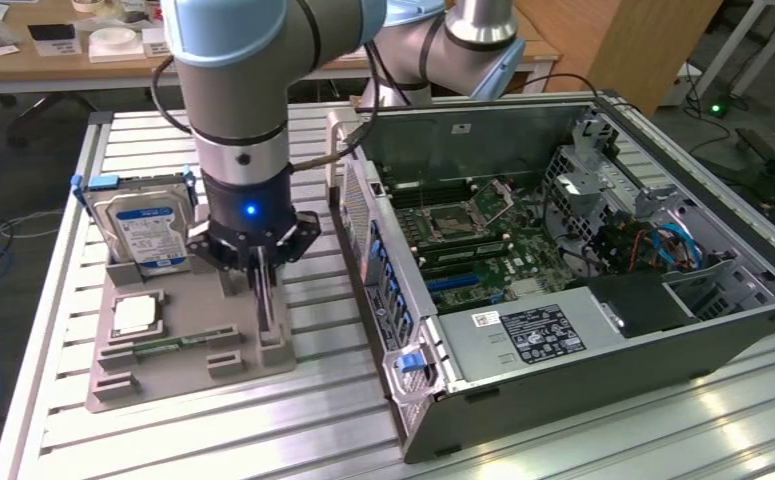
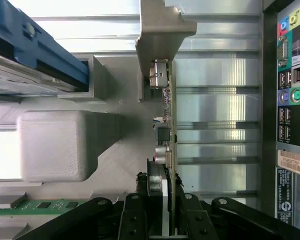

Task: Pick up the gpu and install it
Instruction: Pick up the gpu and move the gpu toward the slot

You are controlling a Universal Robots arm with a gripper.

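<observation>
The gpu (image 1: 266, 300) is a thin dark card standing on edge in the slots of a grey holder tray (image 1: 180, 375), just outside the open computer case (image 1: 707, 320). My gripper (image 1: 256, 268) comes straight down onto its upper edge, fingers shut on the card. In the wrist view the gpu (image 2: 168, 110) runs edge-on away from my gripper (image 2: 162, 190), and its far end sits in a grey holder post (image 2: 160, 30). The fingers (image 2: 142, 187) press both faces of the card.
A blue-labelled hard drive (image 1: 147, 228) stands at the tray's back, with a square processor chip (image 1: 136, 315) and a green memory stick (image 1: 160, 346) lying nearby. The case's motherboard (image 1: 494, 240) lies exposed, and its port panel (image 2: 290, 85) is close beside the card.
</observation>
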